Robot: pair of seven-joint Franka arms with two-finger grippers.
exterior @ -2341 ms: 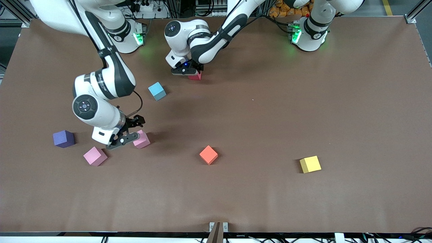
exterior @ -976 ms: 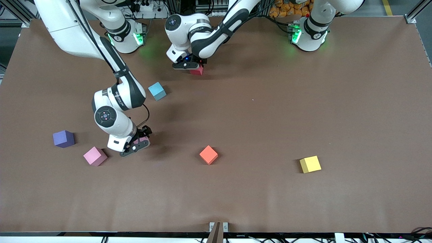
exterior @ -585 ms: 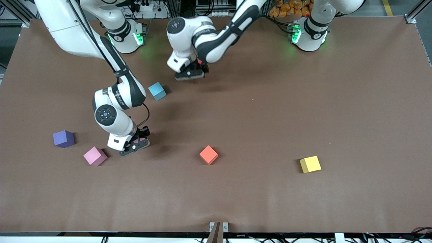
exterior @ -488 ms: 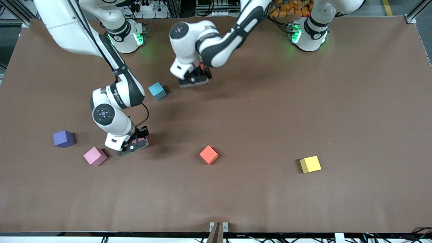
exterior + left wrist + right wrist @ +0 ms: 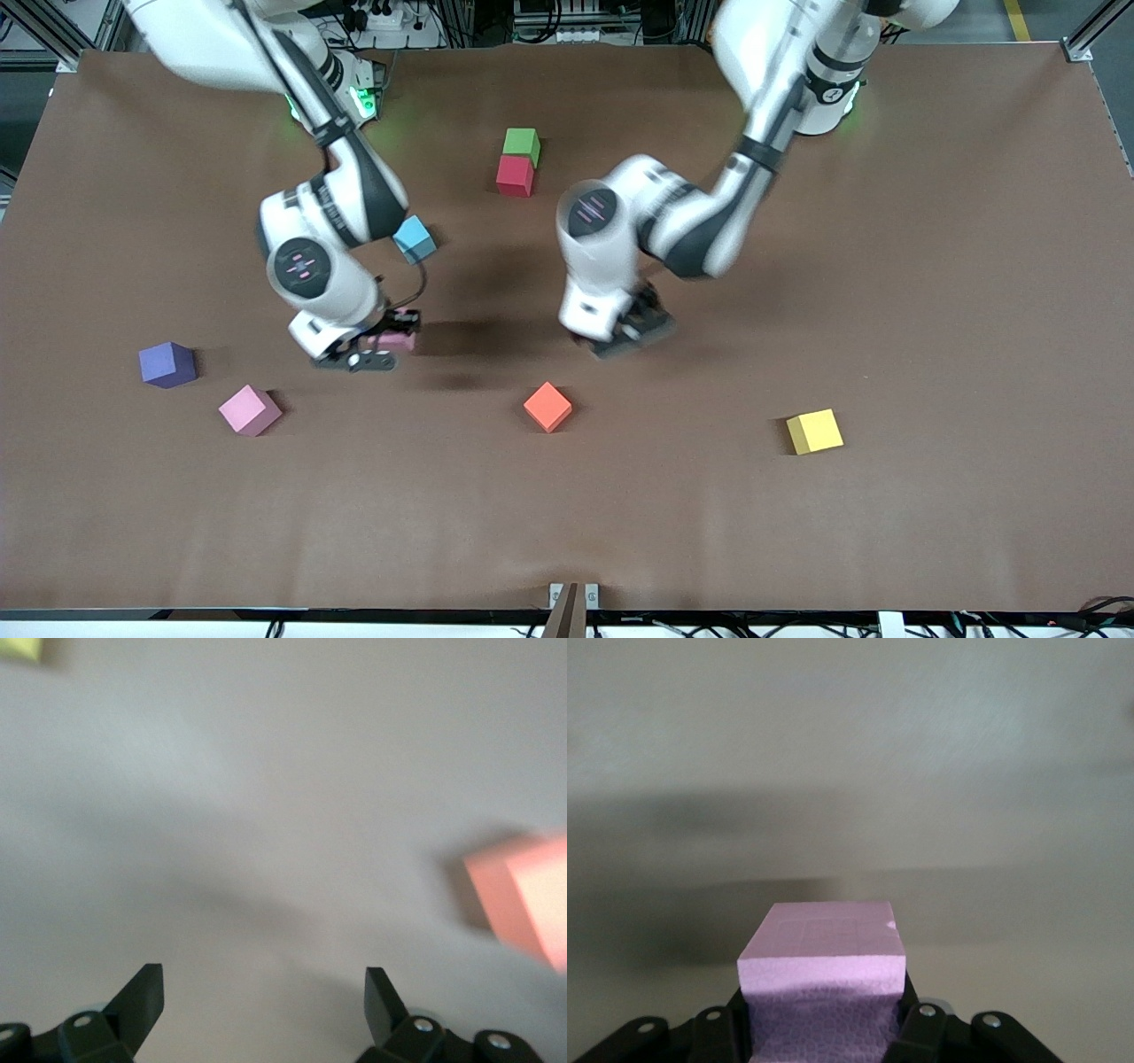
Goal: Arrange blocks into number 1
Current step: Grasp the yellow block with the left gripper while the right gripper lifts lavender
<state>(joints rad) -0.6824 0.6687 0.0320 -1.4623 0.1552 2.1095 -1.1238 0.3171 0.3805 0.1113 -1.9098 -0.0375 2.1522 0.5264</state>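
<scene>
The right gripper [image 5: 376, 350] is clamped on a pink block [image 5: 395, 340], which it holds up off the table [image 5: 886, 266] in the right arm's half; in the right wrist view that block [image 5: 822, 979] sits squarely between the two fingers [image 5: 921, 1036] with bare table below it. The left gripper [image 5: 631, 330] hangs with its fingers spread wide and nothing between them, over the middle of the table and high up, to one side of the orange block [image 5: 547, 407]; in the left wrist view the parted fingertips [image 5: 142, 997] frame plain table, the orange block [image 5: 523, 904] shows off to one side and a corner of the yellow block [image 5: 22, 647] at the edge. A green block [image 5: 522, 143] and a red block [image 5: 515, 175] lie touching in a short line, the green one nearer the robots' bases and the red one nearer the front camera. A light blue block [image 5: 414, 239] lies beside the right arm's wrist, partly covered by it. A purple block [image 5: 167, 364] and a second pink block [image 5: 250, 409] lie near each other toward the right arm's end, the pink one nearer the camera. The yellow block [image 5: 814, 431] lies alone toward the left arm's end, well apart from the orange one
</scene>
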